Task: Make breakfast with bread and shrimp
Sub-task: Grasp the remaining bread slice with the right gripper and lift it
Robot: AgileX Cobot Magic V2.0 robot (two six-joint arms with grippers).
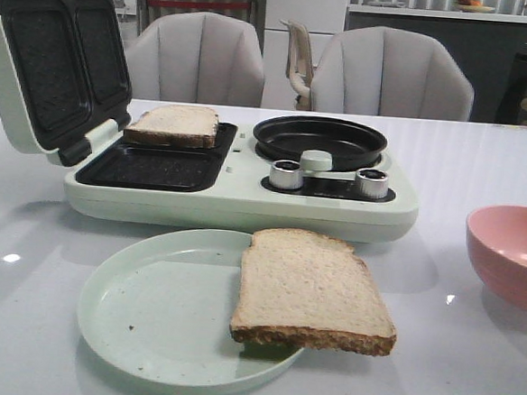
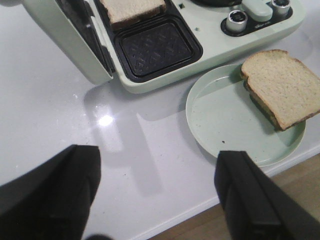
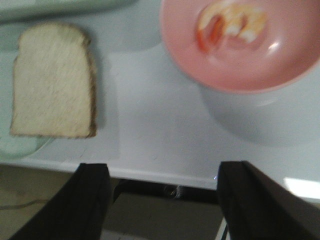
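Hovering wide open and empty, the right gripper [image 3: 160, 200] is sitting at the frame bottom, shrimp [image 3: 230, 27] lying in the pink bowl [image 3: 280, 65] upper right, a bread slice [image 3: 52, 82] upper left. The left gripper [image 2: 155, 197] is likewise gaping empty, another slice [image 2: 131, 9] resting in the sandwich maker [image 2: 200, 35] at top

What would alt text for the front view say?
A bread slice overhangs a pale green plate before an open breakfast maker, another slice on its grill. A pink bowl sits at right.

Bare table btwn plate [image 1: 145, 334] & pink bowl [image 1: 513, 256]; open lid [image 1: 47, 56] blocks far left.
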